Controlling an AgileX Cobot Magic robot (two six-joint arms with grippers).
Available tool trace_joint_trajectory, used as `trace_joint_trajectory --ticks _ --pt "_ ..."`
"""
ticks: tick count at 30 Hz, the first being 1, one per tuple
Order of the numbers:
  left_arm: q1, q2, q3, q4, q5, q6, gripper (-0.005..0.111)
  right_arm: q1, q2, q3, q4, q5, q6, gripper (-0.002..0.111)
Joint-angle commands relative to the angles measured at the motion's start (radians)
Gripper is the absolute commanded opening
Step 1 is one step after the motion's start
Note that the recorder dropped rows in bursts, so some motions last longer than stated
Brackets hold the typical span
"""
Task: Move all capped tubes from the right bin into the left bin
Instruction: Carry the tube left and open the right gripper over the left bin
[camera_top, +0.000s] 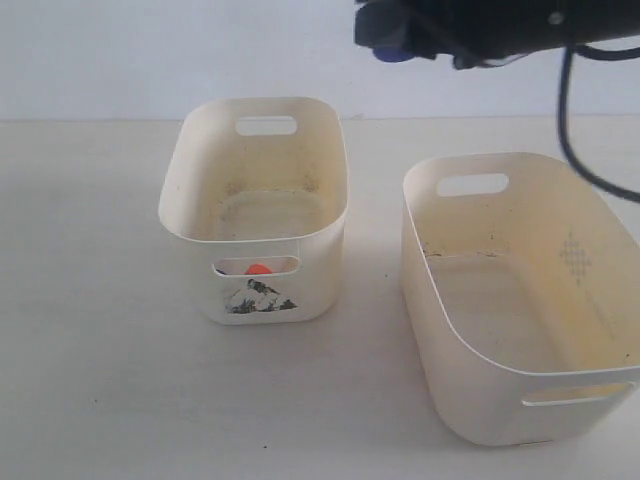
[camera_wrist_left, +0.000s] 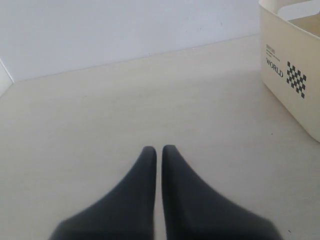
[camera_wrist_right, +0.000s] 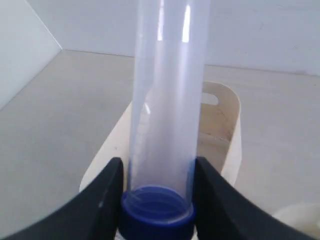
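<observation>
My right gripper (camera_wrist_right: 159, 160) is shut on a clear tube (camera_wrist_right: 167, 100) just above its dark blue cap (camera_wrist_right: 157, 212). It hangs in the air above the left bin (camera_wrist_right: 235, 115). In the exterior view the right gripper (camera_top: 392, 32) is at the top edge, above and to the right of the left bin (camera_top: 335, 160), with the blue cap (camera_top: 393, 50) showing. An orange-red cap (camera_top: 259, 269) shows through the left bin's front slot, above the mountain picture. I see no tubes inside the right bin (camera_top: 420, 230). My left gripper (camera_wrist_left: 159, 149) is shut and empty over bare table.
A cream tub wall (camera_wrist_left: 300, 95) printed "WORLD" with a checker mark stands close to my left gripper. The right arm's black cable (camera_top: 580, 150) hangs over the right bin's far corner. A pale wall rises behind the table.
</observation>
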Motion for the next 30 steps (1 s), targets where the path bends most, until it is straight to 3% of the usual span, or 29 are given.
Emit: trace_joint_trajectory --ticks 1,5,9,10,11,12,14,15,21,25,30 --pt "-0.001 0.000 -0.004 -0.003 -0.004 -0.010 0.004 0.072 0.150 -0.012 0.046 -0.176 -0.134 0.001" --pt "-0.001 0.000 -0.004 -0.003 -0.004 -0.010 0.004 0.104 0.294 -0.077 0.046 -0.230 -0.173 0.008" --pt "-0.001 0.000 -0.004 -0.003 -0.004 -0.010 0.004 0.106 0.423 -0.149 0.048 -0.230 -0.173 0.051" --pt "-0.001 0.000 -0.004 -0.003 -0.004 -0.010 0.004 0.106 0.441 -0.161 0.048 -0.230 -0.156 0.056" --pt "-0.001 0.000 -0.004 -0.003 -0.004 -0.010 0.004 0.106 0.448 -0.164 0.048 -0.226 -0.129 0.053" --pt "-0.001 0.000 -0.004 -0.003 -0.004 -0.010 0.004 0.106 0.448 -0.166 0.048 -0.221 -0.088 0.042" --pt "-0.001 0.000 -0.004 -0.003 -0.004 -0.010 0.004 0.106 0.438 -0.167 0.048 -0.201 -0.061 0.009" --pt "-0.001 0.000 -0.004 -0.003 -0.004 -0.010 0.004 0.106 0.427 -0.167 0.042 -0.192 -0.068 0.001" --pt "-0.001 0.000 -0.004 -0.003 -0.004 -0.010 0.004 0.066 0.285 -0.167 -0.035 -0.001 -0.126 0.002" --pt "-0.001 0.000 -0.004 -0.003 -0.004 -0.010 0.004 0.003 0.178 -0.167 -0.199 0.293 -0.122 0.002" --pt "-0.001 0.000 -0.004 -0.003 -0.004 -0.010 0.004 -0.034 0.079 -0.167 -0.232 0.555 -0.122 0.002"
